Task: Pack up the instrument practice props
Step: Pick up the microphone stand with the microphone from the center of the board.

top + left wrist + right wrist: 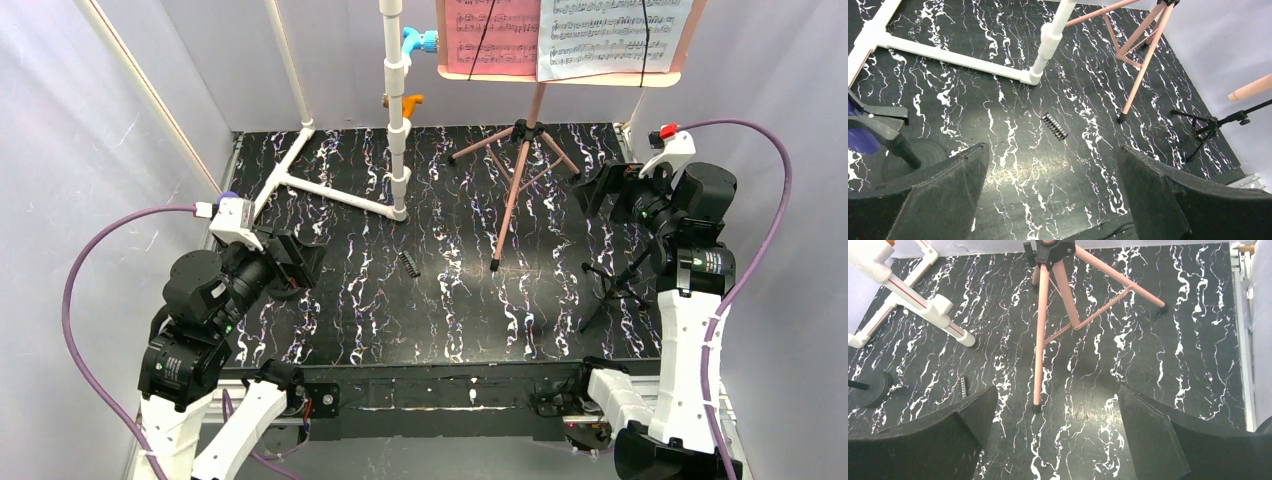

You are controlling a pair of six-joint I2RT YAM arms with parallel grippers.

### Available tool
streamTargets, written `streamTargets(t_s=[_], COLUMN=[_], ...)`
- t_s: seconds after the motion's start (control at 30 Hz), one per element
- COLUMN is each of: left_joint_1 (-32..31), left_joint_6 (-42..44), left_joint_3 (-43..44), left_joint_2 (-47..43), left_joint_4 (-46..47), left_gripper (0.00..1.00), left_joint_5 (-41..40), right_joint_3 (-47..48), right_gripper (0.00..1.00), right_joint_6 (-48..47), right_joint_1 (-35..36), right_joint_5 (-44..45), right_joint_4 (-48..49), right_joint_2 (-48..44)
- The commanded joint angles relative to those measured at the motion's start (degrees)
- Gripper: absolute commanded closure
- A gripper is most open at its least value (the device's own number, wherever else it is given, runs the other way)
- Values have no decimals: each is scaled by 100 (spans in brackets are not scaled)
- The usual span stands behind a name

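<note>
Pink music stand (521, 132) stands unpacked at the far right of the surface (400, 320) with its sheet-music pages (600, 35) on top (nothing looks put away yet), and left and right jaws are spread wide, holding nothing.

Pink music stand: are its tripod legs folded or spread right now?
Spread. The pink music stand stands upright, its three legs splayed from the hub, feet on the table; sheet-music pages sit on its desk.
</note>
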Motion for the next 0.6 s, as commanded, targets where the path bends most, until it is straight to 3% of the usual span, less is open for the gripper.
streamTargets(t_s=[0.0,0.17,0.43,0.57], left_joint_1=[-89,-104,-107,-108], left_joint_6=[23,44,31,-17], left_joint_3=[-14,-167,-288,-145], left_joint_2=[-107,-274,-403,-375], left_joint_4=[-49,-109,-546,-763], left_gripper=[0,0,0,0], left_joint_5=[138,236,439,509], right_joint_3=[-3,-14,-372,-513], right_gripper=[0,0,0,0], right_joint_6=[178,87,-479,-1389], right_joint_1=[-106,-140,-228,-281], right_joint_5=[-122,-123,-911,-1327], right_joint_4=[12,-50,-99,-277], right_joint_2=[-40,38,-34,-27])
